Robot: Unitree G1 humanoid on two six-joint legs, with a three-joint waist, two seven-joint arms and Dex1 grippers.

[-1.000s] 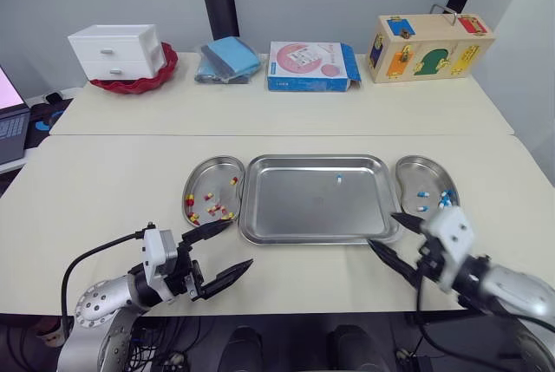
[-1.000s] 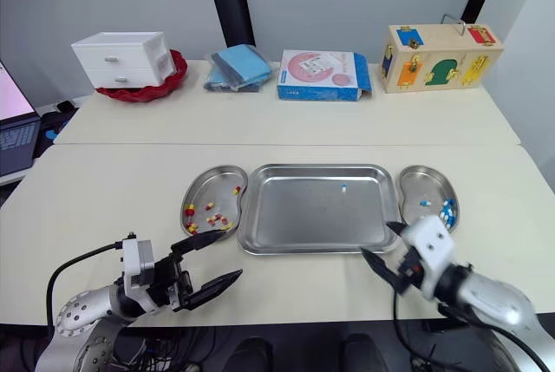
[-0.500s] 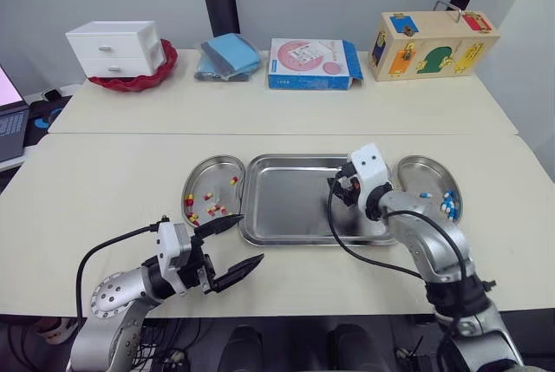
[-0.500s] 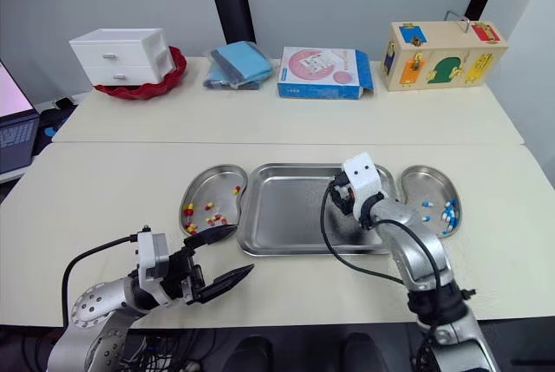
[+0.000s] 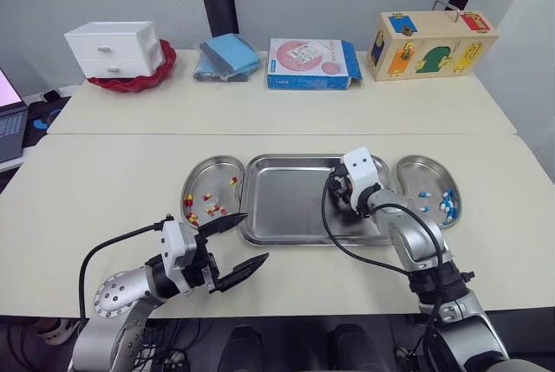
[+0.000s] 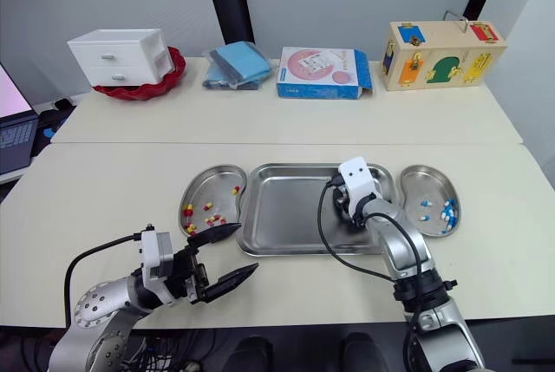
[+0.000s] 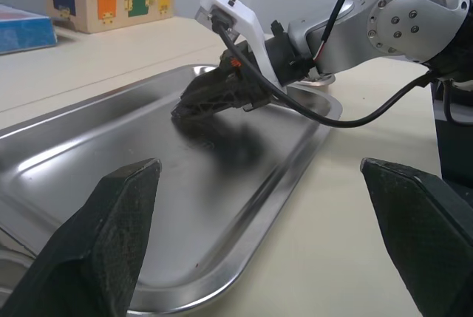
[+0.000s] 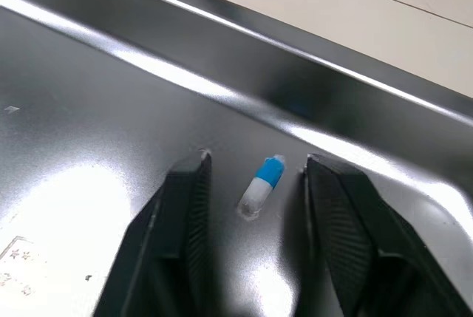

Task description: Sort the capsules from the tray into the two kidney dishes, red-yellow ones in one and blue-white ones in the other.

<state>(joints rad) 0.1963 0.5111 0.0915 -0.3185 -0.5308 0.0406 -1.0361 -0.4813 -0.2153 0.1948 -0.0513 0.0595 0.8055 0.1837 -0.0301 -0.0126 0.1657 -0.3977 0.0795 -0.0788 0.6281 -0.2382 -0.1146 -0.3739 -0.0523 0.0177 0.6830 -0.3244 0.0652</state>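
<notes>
Capsule [image 8: 263, 185] inside parted right pincer [image 8: 259, 160]; blue end toward tray [image 5: 286, 203] wall.

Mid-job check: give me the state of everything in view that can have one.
blue-white capsule: loose on the tray, ungripped.
right gripper: open, fingers astride that capsule.
left gripper: open, holding nothing.
left kidney dish: holds red-yellow capsules.
right kidney dish: holds blue-white capsules.
white drawer unit: both drawers shut.

Your right gripper [image 5: 338, 192] has gone from the table's [image 5: 104, 181] near edge into the tray [image 5: 282, 207]. Its open fingers [image 8: 185, 213] now sit on each side of the blue-white capsule [image 8: 261, 183].
</notes>
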